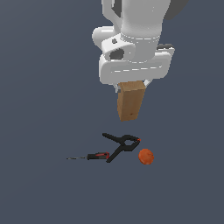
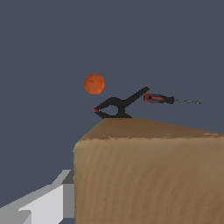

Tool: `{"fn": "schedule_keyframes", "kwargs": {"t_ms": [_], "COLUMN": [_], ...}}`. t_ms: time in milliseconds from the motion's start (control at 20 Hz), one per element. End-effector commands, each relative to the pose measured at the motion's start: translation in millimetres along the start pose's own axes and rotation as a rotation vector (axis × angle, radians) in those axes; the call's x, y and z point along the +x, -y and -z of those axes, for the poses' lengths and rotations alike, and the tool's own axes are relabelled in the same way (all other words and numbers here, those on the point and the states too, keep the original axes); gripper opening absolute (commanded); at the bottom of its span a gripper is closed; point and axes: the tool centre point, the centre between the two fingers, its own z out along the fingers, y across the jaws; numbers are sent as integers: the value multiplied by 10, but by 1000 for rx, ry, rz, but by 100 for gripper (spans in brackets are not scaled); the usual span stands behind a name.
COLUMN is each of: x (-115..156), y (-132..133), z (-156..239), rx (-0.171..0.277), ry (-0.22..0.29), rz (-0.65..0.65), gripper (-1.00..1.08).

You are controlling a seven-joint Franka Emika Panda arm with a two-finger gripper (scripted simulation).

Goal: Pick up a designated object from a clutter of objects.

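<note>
The gripper [image 1: 131, 87] hangs below the white arm in the upper middle of the exterior view, and its fingers are clamped on the top of the wooden block [image 1: 130, 103]. The block is light brown, taller than wide, and hangs a little tilted, its lower end well clear of the dark grey floor [image 1: 39, 188]. Only a sliver of each finger shows beside the block's upper edge; the rest is hidden behind the arm's white housing.

Below the block, toward 6 o'clock from it in the exterior view, lie the other things. The black clamp [image 1: 121, 145] with red tips rests on the floor with its handles spread. Just beside it at 9 o'clock lies the thin screwdriver [image 1: 89, 156], its black-and-red handle near the clamp and its thin shaft pointing away toward the exterior view's left. At about 4 o'clock from the clamp sits the small orange ball [image 1: 146, 156], near it but apart.

In the wrist view the block [image 2: 148, 175] fills the near part of the picture, with one pale grey finger [image 2: 43, 203] pressed against its side. Beyond the block's edge show the clamp [image 2: 118, 106], the screwdriver [image 2: 159, 99] and the ball [image 2: 94, 84], all lying on the floor and none touching the block.
</note>
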Motion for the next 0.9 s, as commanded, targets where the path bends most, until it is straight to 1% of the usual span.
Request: {"fn": "schedule_keyframes", "kwargs": {"t_ms": [0,400,850], "x": [102,365,615], "y": [90,334,557], "z": [213,671,1089], "rx": [-1,0,0], "ry": [-9,-9,-9], "rz": [-1,-1,-1], "gripper": [-100,-100,-100]}}
